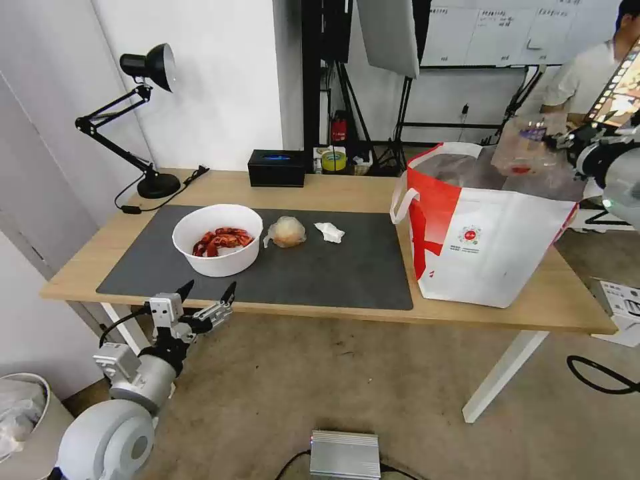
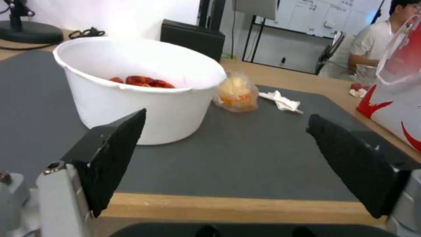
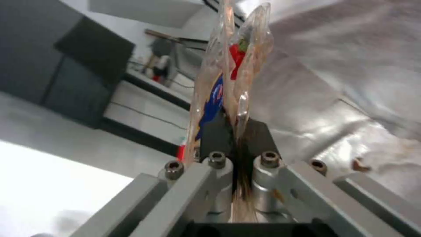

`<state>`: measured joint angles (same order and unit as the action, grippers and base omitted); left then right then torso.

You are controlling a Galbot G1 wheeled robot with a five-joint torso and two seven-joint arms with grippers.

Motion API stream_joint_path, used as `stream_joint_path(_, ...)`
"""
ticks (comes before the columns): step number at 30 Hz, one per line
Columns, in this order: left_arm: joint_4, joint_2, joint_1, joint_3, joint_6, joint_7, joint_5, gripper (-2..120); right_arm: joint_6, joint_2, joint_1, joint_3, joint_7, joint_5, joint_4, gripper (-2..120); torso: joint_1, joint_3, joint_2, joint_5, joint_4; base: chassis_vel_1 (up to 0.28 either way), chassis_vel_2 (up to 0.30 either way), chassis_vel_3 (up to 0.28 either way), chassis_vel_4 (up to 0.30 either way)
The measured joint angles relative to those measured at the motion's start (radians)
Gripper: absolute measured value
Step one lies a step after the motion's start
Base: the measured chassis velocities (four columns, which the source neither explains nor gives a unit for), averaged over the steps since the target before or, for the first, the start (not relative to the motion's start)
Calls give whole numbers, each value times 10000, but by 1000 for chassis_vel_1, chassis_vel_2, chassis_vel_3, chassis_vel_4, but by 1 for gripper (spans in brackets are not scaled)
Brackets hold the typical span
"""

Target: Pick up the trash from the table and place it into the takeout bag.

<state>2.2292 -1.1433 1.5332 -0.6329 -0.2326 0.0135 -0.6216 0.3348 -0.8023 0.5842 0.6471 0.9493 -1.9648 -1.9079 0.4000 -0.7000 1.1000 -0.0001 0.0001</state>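
We've got the clamshell tray (image 1: 527, 143) pinched in the right gripper (image 1: 557, 141) jaws over the takeout bag (image 1: 480, 227) mouth; next call: release. Left gripper (image 1: 208, 293) idles spread at the table (image 1: 347, 190) edge.

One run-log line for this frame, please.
right gripper: shut on clamshell tray above takeout bag | left gripper: open, at table edge

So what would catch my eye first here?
Probably the right gripper holding a clear clamshell tray over the open white and red takeout bag at the table's right end. Then the white bowl of red scraps on the grey mat, left gripper open before it.
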Motion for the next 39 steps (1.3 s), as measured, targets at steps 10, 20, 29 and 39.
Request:
stream_joint_path(10,-90,-154,-10,132,23,-15,56,100,-397,-467,-628,-488,1852,5,468,0,0,0,0,0,-2,0,0,0,0)
stream_joint_path(20,-100,-221,57,15,31,-15,38,100,-343,-801,-704,-671,2054,109,751,26,0,0,0,0,0,0,0,0,0)
stream_joint_path(29,-85,-256,125,-25,38,-21,33,100,-267,-775,-550,-682,1907,144,702,54,0,0,0,0,-1,0,0,0,0)
stream_joint_path(39,-72,-298,140,-25,47,-24,49,100,-871,-639,278,-659,-929,1772,-167,94,0,1,0,0,-1,0,0,0,0)
